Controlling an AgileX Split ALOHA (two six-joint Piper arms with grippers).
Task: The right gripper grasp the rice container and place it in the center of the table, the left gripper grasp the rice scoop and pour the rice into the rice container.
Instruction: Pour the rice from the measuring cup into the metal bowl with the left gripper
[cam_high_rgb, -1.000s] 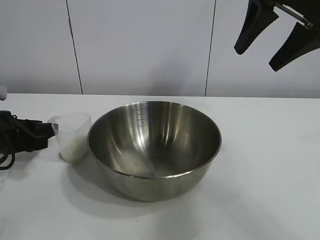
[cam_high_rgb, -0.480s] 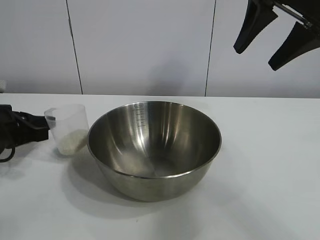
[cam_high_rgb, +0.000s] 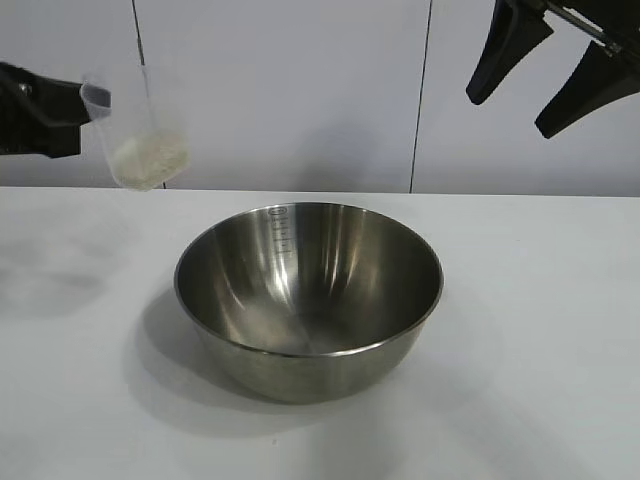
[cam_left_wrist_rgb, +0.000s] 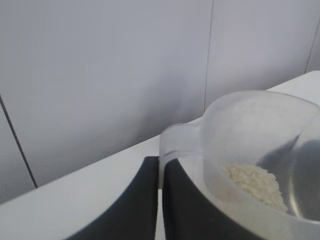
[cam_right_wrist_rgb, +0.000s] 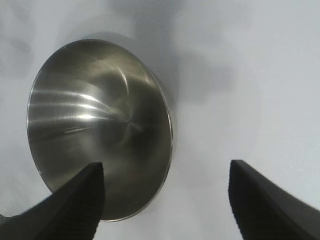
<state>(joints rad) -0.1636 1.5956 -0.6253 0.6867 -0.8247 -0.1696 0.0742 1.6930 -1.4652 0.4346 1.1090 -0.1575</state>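
The rice container (cam_high_rgb: 309, 297) stands upright on the table (cam_high_rgb: 540, 330), in the lower centre of the exterior frame. It is a round, polished steel bowl with engraved measuring marks on its inner back wall. No rice is visible inside it. Nothing touches the bowl.

The left gripper (cam_high_rgb: 60, 115) is at the upper left of the exterior frame, well above the table surface and to the left of the bowl. Its 2 fingers are pressed together on the handle tab of the rice scoop (cam_high_rgb: 140, 130). The scoop is clear of the table and hangs in front of the wall panels, its body projecting toward frame centre and tilted slightly. The rice (cam_high_rgb: 148, 160) lies as a small white heap in the bottom of the scoop. In the left wrist view, the fingers (cam_left_wrist_rgb: 195, 205) meet at the scoop tab in the lower centre, and the scoop (cam_left_wrist_rgb: 260, 145) fills the lower right with the rice (cam_left_wrist_rgb: 255, 182) heaped against its lower wall.

The right gripper (cam_high_rgb: 545, 75) is at the upper right of the exterior frame, high above the table and to the right of the bowl. Its 2 fingers stand apart with nothing between them. In the right wrist view, the fingertips (cam_right_wrist_rgb: 75, 200) occupy the lower corners, with the bowl (cam_right_wrist_rgb: 100, 125) below at frame left.
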